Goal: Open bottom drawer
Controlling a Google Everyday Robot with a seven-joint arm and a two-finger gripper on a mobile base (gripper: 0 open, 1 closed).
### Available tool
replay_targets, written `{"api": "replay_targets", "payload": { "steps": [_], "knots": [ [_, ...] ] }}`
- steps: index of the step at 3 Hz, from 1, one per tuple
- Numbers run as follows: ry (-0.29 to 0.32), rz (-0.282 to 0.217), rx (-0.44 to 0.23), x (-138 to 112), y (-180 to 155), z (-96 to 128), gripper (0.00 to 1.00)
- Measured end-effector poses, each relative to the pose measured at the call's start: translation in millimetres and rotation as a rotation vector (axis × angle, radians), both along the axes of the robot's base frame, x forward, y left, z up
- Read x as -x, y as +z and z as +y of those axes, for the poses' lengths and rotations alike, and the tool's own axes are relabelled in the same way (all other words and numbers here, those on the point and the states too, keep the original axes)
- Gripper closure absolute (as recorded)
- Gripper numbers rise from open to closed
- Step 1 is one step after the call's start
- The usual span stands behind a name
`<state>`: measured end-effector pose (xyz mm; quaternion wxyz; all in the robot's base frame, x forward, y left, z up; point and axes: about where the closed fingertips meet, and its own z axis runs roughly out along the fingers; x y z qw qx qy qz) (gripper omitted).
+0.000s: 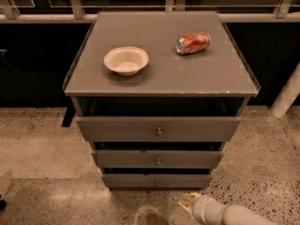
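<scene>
Gripper (187, 203) low at the bottom edge, its arm cut off by the frame — wide or narrow, cannot tell. Just beyond, not touching, the bottom drawer (157, 180), lowest in the cabinet (159, 74) — knob tiny. On top: bowl (126, 60), dented can (192, 42).

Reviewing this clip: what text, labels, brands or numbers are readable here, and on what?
Red can on the cabinet top: print too blurred to read.
Bowl: no text.
Bottom drawer: no text.
Gripper, low in front of that drawer, to its right: no text.
</scene>
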<state>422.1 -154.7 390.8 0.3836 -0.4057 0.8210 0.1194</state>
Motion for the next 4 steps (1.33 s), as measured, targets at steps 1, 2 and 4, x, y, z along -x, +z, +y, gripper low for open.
{"api": "replay_targets", "payload": {
  "steps": [1, 2, 4],
  "knots": [
    [-0.077, -0.071, 0.021, -24.5, -27.1, -13.9, 1.0],
    [-0.092, -0.072, 0.017, -27.0, -32.1, -14.6, 1.0],
    [-0.088, -0.043, -0.05, -38.8, -60.6, -12.0, 1.0]
  ]
}}
